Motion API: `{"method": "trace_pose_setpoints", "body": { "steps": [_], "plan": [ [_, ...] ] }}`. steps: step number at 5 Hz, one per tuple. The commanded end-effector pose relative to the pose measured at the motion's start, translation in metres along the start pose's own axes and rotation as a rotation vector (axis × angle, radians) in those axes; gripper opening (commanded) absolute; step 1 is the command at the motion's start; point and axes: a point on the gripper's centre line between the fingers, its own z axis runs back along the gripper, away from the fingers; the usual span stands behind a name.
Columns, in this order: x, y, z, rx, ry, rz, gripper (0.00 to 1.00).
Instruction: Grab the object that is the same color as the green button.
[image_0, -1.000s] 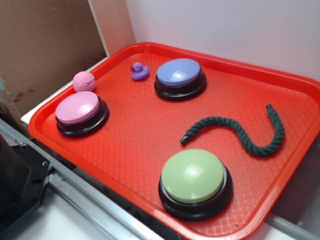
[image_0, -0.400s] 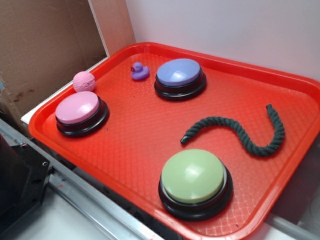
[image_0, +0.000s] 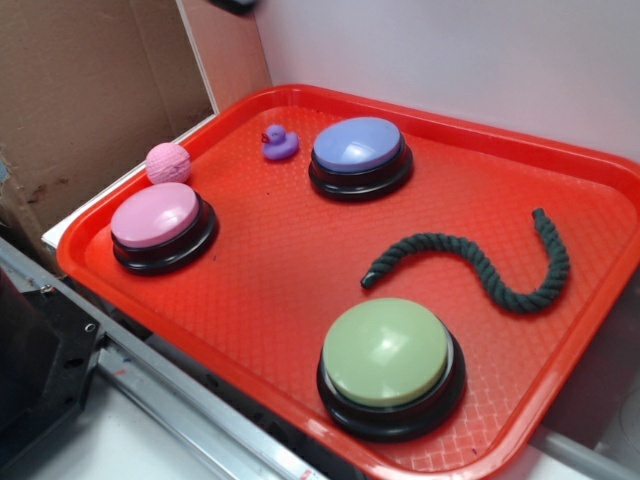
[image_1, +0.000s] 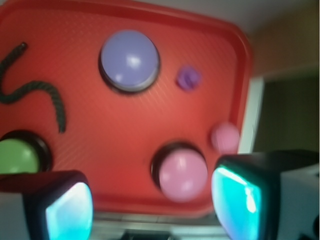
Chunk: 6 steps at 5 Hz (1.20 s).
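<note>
The pincer is hanging wide open and empty, far above the red tray; the green rope is lying well ahead, beyond the green button.

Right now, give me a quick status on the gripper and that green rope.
Gripper open, holding nothing, high above the tray. Green rope lying loose on the tray, beside the green button, untouched. Nothing on or over the rope.

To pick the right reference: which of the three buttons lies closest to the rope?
The green button, at the tray's near edge; the rope ends just above it. The pink and purple buttons sit farther away.
</note>
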Motion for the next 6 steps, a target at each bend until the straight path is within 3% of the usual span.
{"method": "trace_pose_setpoints", "body": {
  "steps": [1, 2, 3, 6],
  "plan": [
    [-0.003, -0.054, 0.004, 0.1, -0.076, -0.348, 1.0],
    [0.001, -0.053, -0.021, 0.143, -0.06, -0.466, 1.0],
    [0.01, -0.047, -0.051, 0.119, -0.075, -0.578, 1.0],
    [0.055, -0.075, -0.108, -0.128, -0.086, -0.776, 1.0]
  ]
}}
